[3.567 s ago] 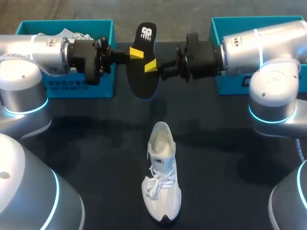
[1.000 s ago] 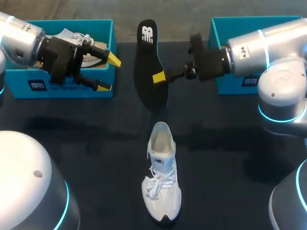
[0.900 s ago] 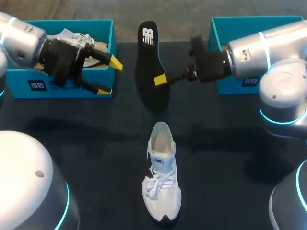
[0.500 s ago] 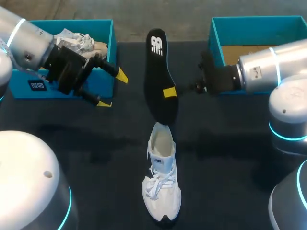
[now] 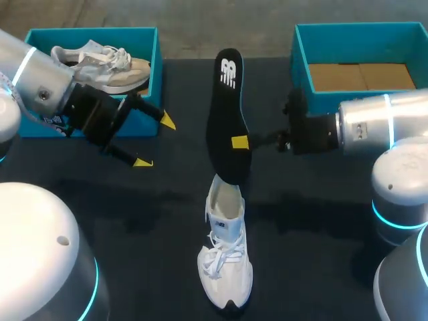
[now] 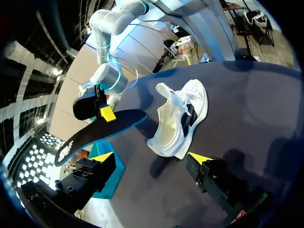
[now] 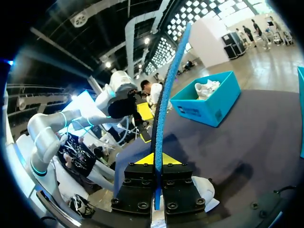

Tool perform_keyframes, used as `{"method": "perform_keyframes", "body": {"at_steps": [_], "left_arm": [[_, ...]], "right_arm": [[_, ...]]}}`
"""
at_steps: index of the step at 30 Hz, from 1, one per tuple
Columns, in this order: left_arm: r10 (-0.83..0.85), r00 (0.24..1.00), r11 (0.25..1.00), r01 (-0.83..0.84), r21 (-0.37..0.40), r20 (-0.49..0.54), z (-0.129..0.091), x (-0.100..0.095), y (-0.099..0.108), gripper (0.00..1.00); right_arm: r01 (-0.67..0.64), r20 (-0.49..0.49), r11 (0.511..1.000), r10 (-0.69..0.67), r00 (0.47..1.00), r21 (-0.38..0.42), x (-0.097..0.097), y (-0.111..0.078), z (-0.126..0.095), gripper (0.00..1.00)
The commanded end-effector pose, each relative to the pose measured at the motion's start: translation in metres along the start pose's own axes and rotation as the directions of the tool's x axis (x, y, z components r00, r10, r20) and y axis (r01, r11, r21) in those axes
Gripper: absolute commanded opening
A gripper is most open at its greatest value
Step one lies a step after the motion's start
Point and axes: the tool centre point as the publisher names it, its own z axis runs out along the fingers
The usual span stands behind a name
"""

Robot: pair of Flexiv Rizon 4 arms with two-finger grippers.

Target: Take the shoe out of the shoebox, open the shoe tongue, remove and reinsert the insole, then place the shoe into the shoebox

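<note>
Insole [image 5: 227, 114] hanging toe-down over the shoe [image 5: 226, 247], pinched at its edge by the right gripper [image 5: 239, 142].

The thin black foam sole is long and floppy, and it is gripped only at mid-length, so its lower end may buckle or catch on the padded collar instead of sliding inside. The light white mesh shoe stands free on the dark table [image 5: 321, 227] with nothing bracing it, so a push would likely shove or tip it. The left gripper [image 5: 154, 142] hangs spread open and empty, well apart from the shoe, near the left shoebox [image 5: 100, 31], where a second shoe [image 5: 100, 63] lies. The right shoebox [image 5: 299, 80], rigid teal card, shows a bare brown floor.
</note>
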Motion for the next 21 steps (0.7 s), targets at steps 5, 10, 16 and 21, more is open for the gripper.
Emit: {"method": "perform_keyframes", "body": {"at_steps": [5,10,16,21], "left_arm": [[0.0,1.0,1.0,0.0,-0.003,-0.003,0.002,-0.001,0.0,1.0],[0.0,1.0,1.0,0.0,-0.003,-0.003,0.002,-0.001,0.0,1.0],[-0.167,0.986,0.985,0.168,0.042,-0.023,0.017,0.004,0.015,1.0],[-0.232,0.972,0.969,0.234,0.075,-0.032,0.031,0.011,0.023,1.0]], "right_arm": [[0.0,0.017,0.999,0.0,1.0,-0.038,0.005,-0.004,0.005,0.0],[0.0,0.017,0.999,0.0,1.0,-0.038,0.005,-0.004,0.005,0.0],[0.056,0.011,0.997,-0.056,0.998,-0.059,0.0,-0.011,0.012,0.0],[0.114,-0.001,0.989,-0.114,0.993,-0.095,-0.008,-0.024,0.016,0.0]]}}
